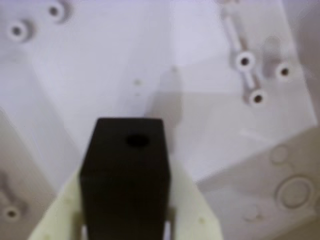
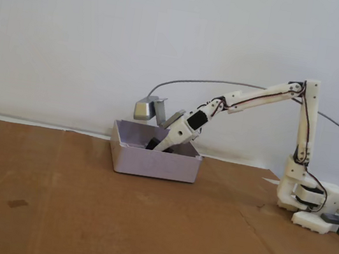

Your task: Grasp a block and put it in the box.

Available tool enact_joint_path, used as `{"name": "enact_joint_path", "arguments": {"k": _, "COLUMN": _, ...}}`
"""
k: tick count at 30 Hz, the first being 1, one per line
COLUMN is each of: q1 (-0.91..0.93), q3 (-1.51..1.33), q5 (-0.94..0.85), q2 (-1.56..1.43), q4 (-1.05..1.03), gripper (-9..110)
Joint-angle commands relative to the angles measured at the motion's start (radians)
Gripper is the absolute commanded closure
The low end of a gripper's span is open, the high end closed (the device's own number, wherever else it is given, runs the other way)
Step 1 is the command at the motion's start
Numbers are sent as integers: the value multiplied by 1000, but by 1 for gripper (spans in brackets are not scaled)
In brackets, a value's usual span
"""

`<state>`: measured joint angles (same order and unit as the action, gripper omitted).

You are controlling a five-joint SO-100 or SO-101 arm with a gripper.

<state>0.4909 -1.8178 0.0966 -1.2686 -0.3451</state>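
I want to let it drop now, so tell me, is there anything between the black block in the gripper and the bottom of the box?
Nothing visible. In the wrist view the black block sits between the pale fingers, with bare box floor beyond it. In the fixed view the gripper is already below the rim, inside the box.

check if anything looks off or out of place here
Nothing stands out. The pincer reaches down inside the box, holding the black block above the box floor. The box sits flat on the cardboard, with nothing spilled around it.
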Motion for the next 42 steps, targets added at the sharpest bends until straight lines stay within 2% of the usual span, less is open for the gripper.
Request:
{"name": "enact_joint_path", "arguments": {"k": 1, "q1": 17, "q3": 133, "q5": -9, "q2": -34, "q4": 51, "gripper": 102}}
{"name": "enact_joint_path", "arguments": {"k": 10, "q1": 17, "q3": 132, "q5": -9, "q2": -29, "q4": 49, "gripper": 101}}
{"name": "enact_joint_path", "arguments": {"k": 16, "q1": 9, "q3": 132, "q5": -9, "q2": -29, "q4": 49, "gripper": 83}}
{"name": "enact_joint_path", "arguments": {"k": 19, "q1": 8, "q3": 132, "q5": -9, "q2": -29, "q4": 49, "gripper": 79}}
{"name": "enact_joint_path", "arguments": {"k": 42, "q1": -57, "q3": 172, "q5": -11, "q2": -127, "q4": 38, "gripper": 79}}
